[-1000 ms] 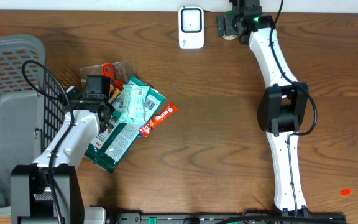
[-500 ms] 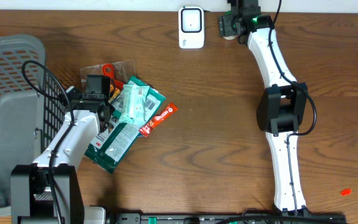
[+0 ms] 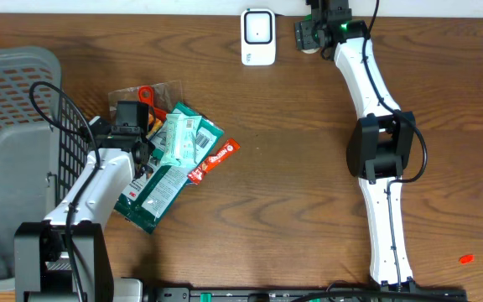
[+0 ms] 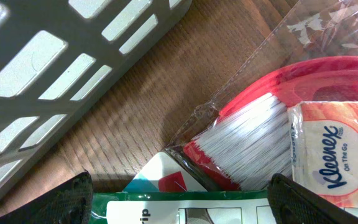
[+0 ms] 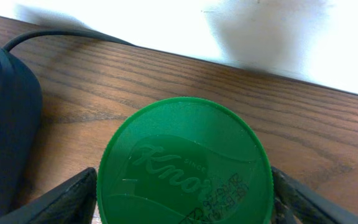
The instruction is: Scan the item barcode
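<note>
Left arm reaches forward from its near-left base, left gripper (image 4: pixel 182 202) pointed down, jaws wide apart, holding nothing. Right arm stretched far forward, right gripper (image 5: pixel 185 196) fingers pressed against both sides of a green lid (image 5: pixel 185 155).

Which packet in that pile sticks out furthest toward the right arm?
The narrow red packet with white lettering: it pokes out on the side away from the basket, while the green packets lie bunched together.

Dark wooden table (image 3: pixel 292 126), white wall (image 5: pixel 166 18)
</note>
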You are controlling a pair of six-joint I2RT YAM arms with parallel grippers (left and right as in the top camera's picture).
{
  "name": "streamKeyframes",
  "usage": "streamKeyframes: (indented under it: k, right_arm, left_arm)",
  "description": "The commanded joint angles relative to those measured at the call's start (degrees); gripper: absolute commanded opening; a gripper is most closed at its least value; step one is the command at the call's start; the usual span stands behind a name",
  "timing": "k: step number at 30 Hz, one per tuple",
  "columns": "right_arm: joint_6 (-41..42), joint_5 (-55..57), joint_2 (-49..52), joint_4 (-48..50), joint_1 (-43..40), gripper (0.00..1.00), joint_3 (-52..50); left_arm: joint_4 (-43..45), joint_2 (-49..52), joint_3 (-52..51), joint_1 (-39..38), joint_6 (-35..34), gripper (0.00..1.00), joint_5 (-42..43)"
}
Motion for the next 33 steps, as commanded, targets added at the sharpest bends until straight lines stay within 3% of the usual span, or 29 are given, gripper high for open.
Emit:
streamKeyframes:
  k: [1,6,22,31,33]
  right_arm:
    - [-0.63,-0.13,-1.57,-0.50,0.46,0.83,0.87]
    - [-0.61,-0.13,-1.57,-0.72,0.42,0.88,0.87]
    - [-1.77,-0.13,-0.20,-0.55,0.42,0.86,0.87]
    - [-2.19,-0.35,0.70,-1.70,0.48,0.80,0.87]
    - [-2.45,-0.39,0.70,-1.75,0.52,0.73,0.87]
  left_arm:
    - [0.09,0.76,-0.42,0.37,-1.11,0.89,-0.57]
    - [0.09,0.76,-0.42,0.37,-1.11,0.89,-0.57]
    - [0.09,0.76,-0.42,0.37,-1.11,0.89,-0.55]
    - [0.09,0.76,-0.42,0.35,-1.11,0.89,-0.55]
    - [0.09,0.76,-0.42,0.37,-1.11,0.89,-0.57]
